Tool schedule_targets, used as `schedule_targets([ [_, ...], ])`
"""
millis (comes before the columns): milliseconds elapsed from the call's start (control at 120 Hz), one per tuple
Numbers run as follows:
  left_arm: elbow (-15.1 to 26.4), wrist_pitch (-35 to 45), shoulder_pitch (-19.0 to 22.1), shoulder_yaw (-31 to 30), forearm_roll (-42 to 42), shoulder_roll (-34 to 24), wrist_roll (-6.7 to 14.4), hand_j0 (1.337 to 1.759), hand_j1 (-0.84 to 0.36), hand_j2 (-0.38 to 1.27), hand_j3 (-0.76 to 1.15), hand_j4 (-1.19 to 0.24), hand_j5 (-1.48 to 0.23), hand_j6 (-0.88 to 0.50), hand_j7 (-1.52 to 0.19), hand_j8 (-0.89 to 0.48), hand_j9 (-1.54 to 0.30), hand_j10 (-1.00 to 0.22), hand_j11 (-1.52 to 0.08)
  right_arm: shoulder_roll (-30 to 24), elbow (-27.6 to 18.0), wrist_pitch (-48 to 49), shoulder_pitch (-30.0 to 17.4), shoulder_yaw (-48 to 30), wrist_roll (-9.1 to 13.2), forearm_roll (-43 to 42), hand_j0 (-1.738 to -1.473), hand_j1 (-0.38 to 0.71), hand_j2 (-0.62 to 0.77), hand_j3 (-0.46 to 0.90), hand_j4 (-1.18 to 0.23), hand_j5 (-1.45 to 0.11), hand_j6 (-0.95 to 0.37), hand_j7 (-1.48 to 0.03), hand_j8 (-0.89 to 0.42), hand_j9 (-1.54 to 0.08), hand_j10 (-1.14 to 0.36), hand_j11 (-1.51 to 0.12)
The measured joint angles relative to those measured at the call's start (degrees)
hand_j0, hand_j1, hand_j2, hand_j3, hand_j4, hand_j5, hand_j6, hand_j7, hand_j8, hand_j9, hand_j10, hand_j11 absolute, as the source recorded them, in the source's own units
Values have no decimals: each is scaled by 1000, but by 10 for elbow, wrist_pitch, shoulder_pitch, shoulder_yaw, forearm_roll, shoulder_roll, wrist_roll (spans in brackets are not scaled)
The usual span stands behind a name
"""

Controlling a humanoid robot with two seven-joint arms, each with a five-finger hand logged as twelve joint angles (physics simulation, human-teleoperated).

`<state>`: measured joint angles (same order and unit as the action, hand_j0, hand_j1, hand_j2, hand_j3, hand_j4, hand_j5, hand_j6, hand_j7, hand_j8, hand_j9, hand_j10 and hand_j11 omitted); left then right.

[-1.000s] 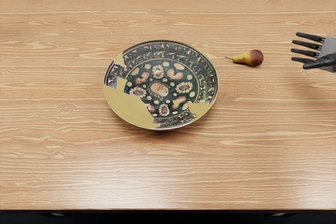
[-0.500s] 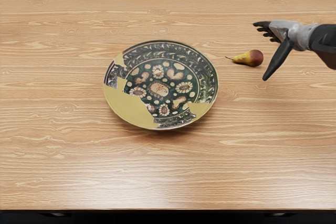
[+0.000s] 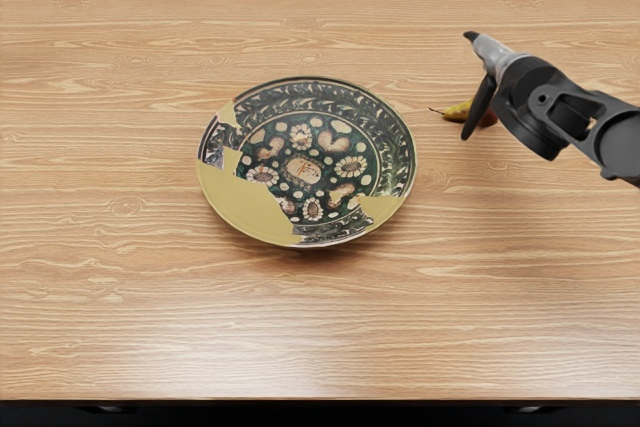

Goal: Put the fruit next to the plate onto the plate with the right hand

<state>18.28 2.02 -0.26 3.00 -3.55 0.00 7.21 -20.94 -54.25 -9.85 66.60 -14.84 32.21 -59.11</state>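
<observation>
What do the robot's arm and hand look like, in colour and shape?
Only the right arm shows: smooth dark grey casing with a rounded, ball-like wrist joint. The right hand has a pale silver-grey palm and slim black fingers. No cables or markings visible.

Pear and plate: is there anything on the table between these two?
Nothing. In the head view, the stretch of table between the pear and the plate is bare wood.

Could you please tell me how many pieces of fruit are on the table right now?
1. A single pear lies on the table to the right of the plate, apart from it and partly hidden behind the right hand. No other fruit shows.
</observation>
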Motion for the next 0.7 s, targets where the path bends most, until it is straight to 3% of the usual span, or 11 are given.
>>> schedule_targets([
  [117, 0, 0, 0, 0, 0, 0, 0, 1658, 349, 0, 0, 0, 0, 0, 0, 0, 0, 0, 0, 33, 43, -20, 0, 19, -1, -1, -1658, -349, 1, 0, -3, 0, -4, 0, -3, 0, -2, 0],
  [700, 0, 0, 0, 0, 0, 0, 0, 1658, 349, 0, 0, 0, 0, 0, 0, 0, 0, 0, 0, 89, 165, -35, -16, 29, -6, 6, -1658, -277, -11, 0, -62, -79, -64, -79, -63, -79, -62, -79],
])
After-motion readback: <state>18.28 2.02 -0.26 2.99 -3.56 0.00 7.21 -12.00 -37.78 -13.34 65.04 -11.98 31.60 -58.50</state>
